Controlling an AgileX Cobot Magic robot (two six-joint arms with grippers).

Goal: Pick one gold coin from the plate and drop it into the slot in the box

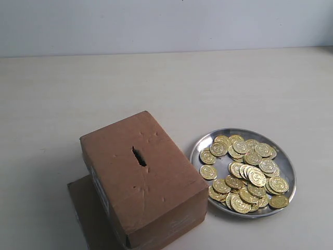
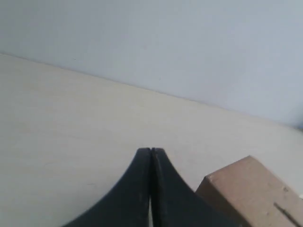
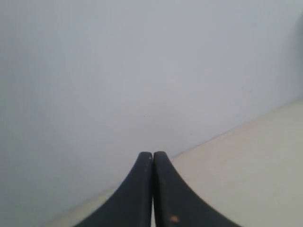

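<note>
The brown cardboard box [image 1: 143, 179] stands at the front left of centre, with its dark ragged slot [image 1: 139, 156] on the top face. To its right lies the round silver plate [image 1: 199, 147], heaped with several gold coins [image 1: 250, 174]. Neither gripper shows in the exterior view. In the left wrist view my left gripper [image 2: 151, 150] is shut with nothing between its black fingers, and a corner of the box [image 2: 251, 191] sits just beside it. In the right wrist view my right gripper [image 3: 152, 153] is shut and empty, facing the wall.
A flat brown cardboard sheet [image 1: 86, 208] lies under the box and sticks out to its left. The pale tabletop [image 1: 156, 88] runs back to a light wall [image 1: 166, 23].
</note>
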